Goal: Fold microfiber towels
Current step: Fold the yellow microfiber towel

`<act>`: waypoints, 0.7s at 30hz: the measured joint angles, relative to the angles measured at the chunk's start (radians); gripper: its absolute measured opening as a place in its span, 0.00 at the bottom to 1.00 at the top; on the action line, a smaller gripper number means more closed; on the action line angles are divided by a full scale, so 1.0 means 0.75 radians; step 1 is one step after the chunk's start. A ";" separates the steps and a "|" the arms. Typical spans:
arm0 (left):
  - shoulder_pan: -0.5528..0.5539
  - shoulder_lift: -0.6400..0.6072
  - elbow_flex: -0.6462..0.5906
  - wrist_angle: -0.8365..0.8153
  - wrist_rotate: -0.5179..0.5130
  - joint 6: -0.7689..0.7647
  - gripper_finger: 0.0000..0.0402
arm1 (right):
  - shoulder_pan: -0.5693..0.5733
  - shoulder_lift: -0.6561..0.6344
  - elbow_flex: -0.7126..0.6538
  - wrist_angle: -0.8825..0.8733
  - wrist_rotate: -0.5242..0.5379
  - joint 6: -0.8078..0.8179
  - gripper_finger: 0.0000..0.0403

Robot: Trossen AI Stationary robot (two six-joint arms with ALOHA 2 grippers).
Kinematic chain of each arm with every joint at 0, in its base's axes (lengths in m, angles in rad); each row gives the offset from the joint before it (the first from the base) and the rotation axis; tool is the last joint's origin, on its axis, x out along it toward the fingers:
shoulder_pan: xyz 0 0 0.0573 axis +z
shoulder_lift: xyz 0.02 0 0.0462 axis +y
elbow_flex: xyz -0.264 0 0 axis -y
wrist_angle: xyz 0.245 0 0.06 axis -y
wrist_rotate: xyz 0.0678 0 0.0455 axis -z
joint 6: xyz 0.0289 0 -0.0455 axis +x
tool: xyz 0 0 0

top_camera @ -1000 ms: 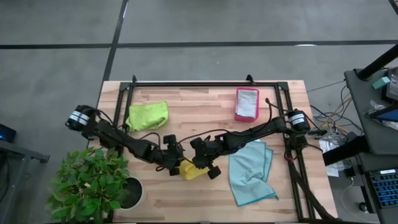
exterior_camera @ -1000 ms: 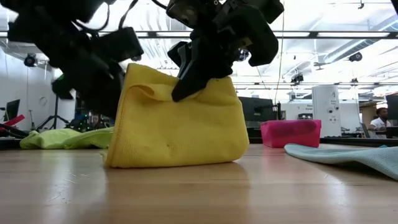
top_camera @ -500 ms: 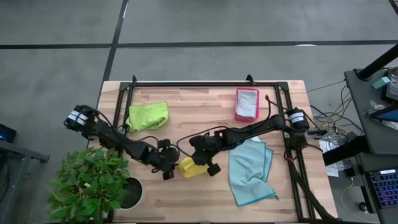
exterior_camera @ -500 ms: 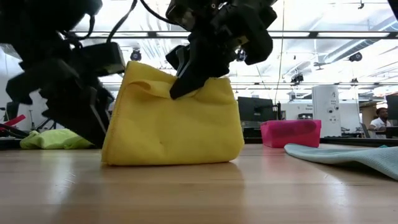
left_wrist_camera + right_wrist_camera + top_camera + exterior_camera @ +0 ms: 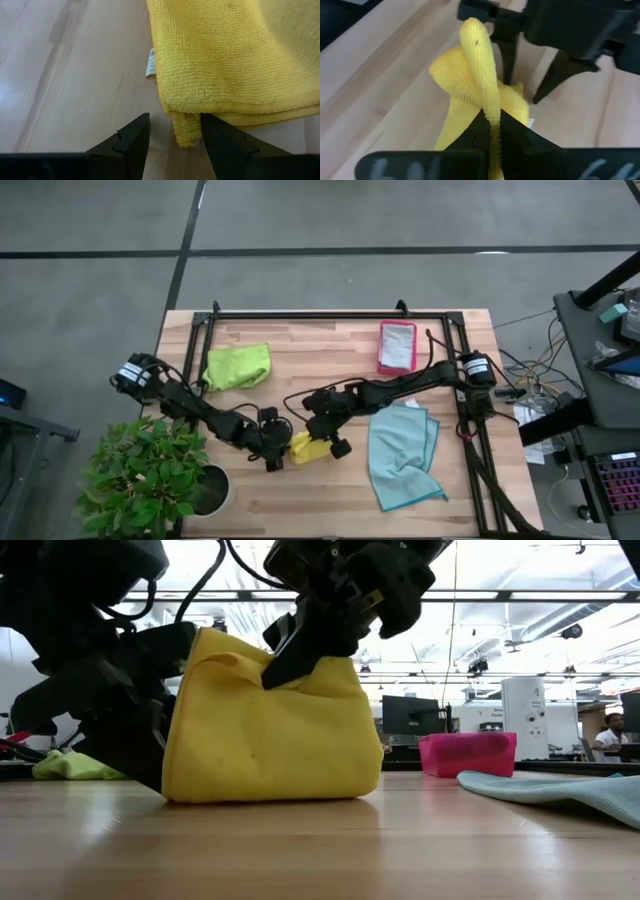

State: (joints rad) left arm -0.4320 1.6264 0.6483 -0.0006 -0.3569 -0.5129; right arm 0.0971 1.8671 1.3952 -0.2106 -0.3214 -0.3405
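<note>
Between left gripper's [image 5: 172,137] spread fingers, yellow towel's [image 5: 225,60] corner.

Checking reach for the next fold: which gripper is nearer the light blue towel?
Right. The right gripper, holding the yellow towel, sits just beside the light blue towel; the left gripper lies beyond the yellow one.

Robotics lab: monitors [image 5: 405,718], workbench [image 5: 330,340]

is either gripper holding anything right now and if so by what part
The right gripper is shut on the yellow towel, pinching its raised top fold. The left gripper is open at the towel's lower corner, gripping nothing.
</note>
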 joint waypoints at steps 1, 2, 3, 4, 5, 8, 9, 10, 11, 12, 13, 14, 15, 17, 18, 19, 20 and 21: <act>0.000 0.000 0.000 0.000 -0.002 0.000 0.41 | -0.005 0.000 -0.006 0.015 0.002 0.000 0.03; 0.000 0.000 0.000 0.000 -0.004 0.002 0.41 | -0.009 0.000 -0.011 0.029 0.001 -0.001 0.03; 0.000 0.000 0.000 0.000 -0.005 0.003 0.41 | -0.015 0.000 -0.017 0.045 0.003 0.000 0.03; 0.000 0.000 0.000 0.001 -0.005 0.003 0.41 | -0.020 0.000 -0.024 0.058 0.004 0.000 0.03; 0.000 0.000 -0.001 0.001 -0.005 0.003 0.41 | -0.025 0.000 -0.031 0.070 0.004 0.001 0.03; 0.000 0.001 -0.001 0.003 -0.008 0.004 0.41 | -0.038 0.000 -0.048 0.100 0.004 0.001 0.03; 0.000 0.001 -0.001 0.003 -0.012 0.004 0.41 | -0.044 0.000 -0.054 0.105 0.004 0.001 0.03; 0.000 0.001 -0.001 0.004 -0.015 0.004 0.41 | -0.045 0.000 -0.062 0.115 0.004 0.001 0.03; 0.000 0.001 -0.001 0.004 -0.015 0.004 0.41 | -0.048 0.000 -0.073 0.129 0.004 0.000 0.03; 0.000 0.001 -0.001 0.005 -0.016 0.004 0.41 | -0.050 0.000 -0.083 0.140 0.004 0.001 0.03; 0.000 0.001 -0.001 0.005 -0.018 0.004 0.41 | -0.052 0.000 -0.096 0.153 0.004 0.010 0.03; 0.000 0.002 -0.001 0.006 -0.020 0.004 0.41 | -0.054 0.000 -0.105 0.162 0.003 0.018 0.03; 0.000 0.002 -0.002 0.006 -0.021 0.004 0.41 | -0.056 0.000 -0.110 0.166 -0.001 0.026 0.03; 0.000 0.003 -0.002 0.008 -0.031 0.005 0.41 | -0.058 0.015 -0.118 0.186 -0.006 0.035 0.03; 0.000 0.003 -0.002 0.008 -0.043 0.005 0.41 | -0.058 0.030 -0.118 0.209 -0.010 0.038 0.03; 0.001 0.003 -0.002 0.008 -0.059 0.007 0.41 | -0.058 0.046 -0.117 0.220 -0.023 0.047 0.03; 0.002 0.004 -0.003 0.011 -0.065 0.009 0.41 | -0.058 0.078 -0.116 0.232 -0.039 0.053 0.03; 0.002 0.004 -0.003 0.012 -0.071 0.012 0.41 | -0.058 0.110 -0.107 0.248 -0.042 0.057 0.03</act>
State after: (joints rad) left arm -0.4309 1.6291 0.6460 0.0084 -0.4103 -0.5037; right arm 0.0532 1.9494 1.3152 -0.0245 -0.3525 -0.2974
